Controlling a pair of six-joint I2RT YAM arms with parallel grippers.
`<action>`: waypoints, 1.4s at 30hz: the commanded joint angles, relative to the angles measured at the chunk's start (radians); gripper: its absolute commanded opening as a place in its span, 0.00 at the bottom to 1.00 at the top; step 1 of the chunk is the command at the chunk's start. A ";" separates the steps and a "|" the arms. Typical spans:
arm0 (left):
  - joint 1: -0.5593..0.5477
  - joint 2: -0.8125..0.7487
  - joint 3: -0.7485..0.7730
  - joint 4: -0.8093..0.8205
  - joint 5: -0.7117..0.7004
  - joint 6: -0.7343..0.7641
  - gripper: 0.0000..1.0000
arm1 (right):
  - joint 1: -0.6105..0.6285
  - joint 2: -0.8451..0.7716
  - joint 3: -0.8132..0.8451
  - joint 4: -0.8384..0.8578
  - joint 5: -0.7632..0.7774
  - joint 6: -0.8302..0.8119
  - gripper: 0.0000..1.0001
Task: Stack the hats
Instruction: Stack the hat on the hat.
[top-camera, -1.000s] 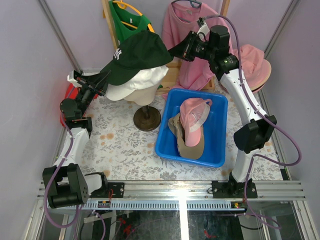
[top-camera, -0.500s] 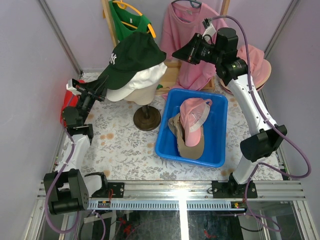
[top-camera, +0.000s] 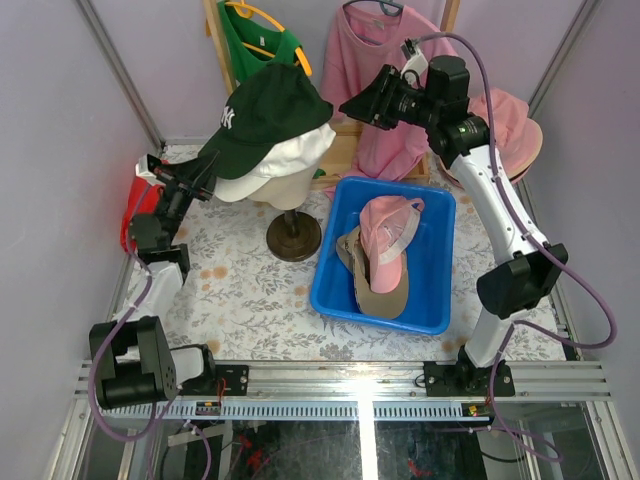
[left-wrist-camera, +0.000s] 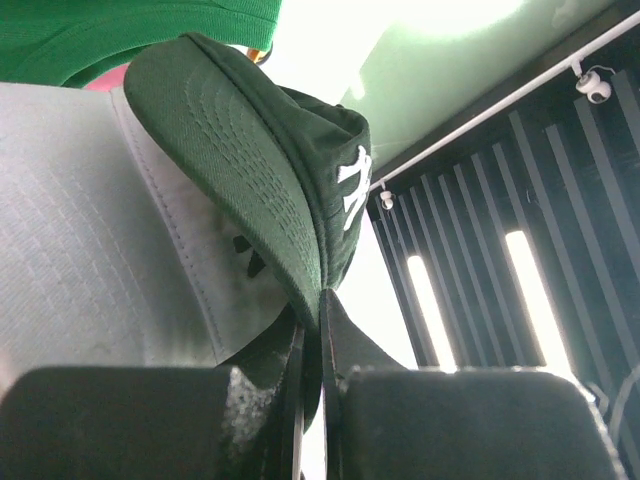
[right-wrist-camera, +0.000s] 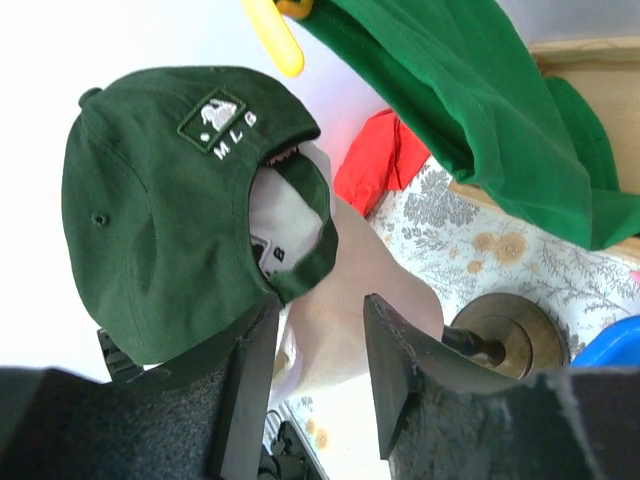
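A dark green cap (top-camera: 265, 112) sits tilted on a white cap (top-camera: 285, 160) on the cream mannequin head. My left gripper (top-camera: 207, 163) is shut on the green cap's brim (left-wrist-camera: 250, 170); the white cap (left-wrist-camera: 90, 250) shows beside it. My right gripper (top-camera: 352, 103) is open and empty in the air just right of the green cap, whose back strap (right-wrist-camera: 300, 270) hangs near its fingers (right-wrist-camera: 250, 370). A pink cap (top-camera: 388, 225) lies on a tan hat (top-camera: 380, 290) in the blue bin (top-camera: 438, 260). Another pink hat (top-camera: 515, 125) hangs at the right.
The mannequin stand's round base (top-camera: 294, 237) sits left of the bin. A red cloth bundle (top-camera: 136, 195) lies at the far left. A green shirt (top-camera: 255, 40) and a pink shirt (top-camera: 375, 60) hang on a wooden rack at the back.
The green cap has barely moved on the white cap, held by my left gripper. My right gripper drew back right, then came slightly back toward the cap.
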 joint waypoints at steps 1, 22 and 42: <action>0.015 0.057 0.038 0.134 0.022 -0.274 0.00 | 0.000 0.048 0.106 0.047 0.013 0.035 0.49; 0.008 0.147 0.145 0.340 0.075 -0.388 0.00 | -0.016 0.143 0.167 0.166 -0.055 0.182 0.53; -0.067 0.191 0.201 0.406 0.062 -0.401 0.00 | -0.022 0.165 0.147 0.212 -0.146 0.235 0.53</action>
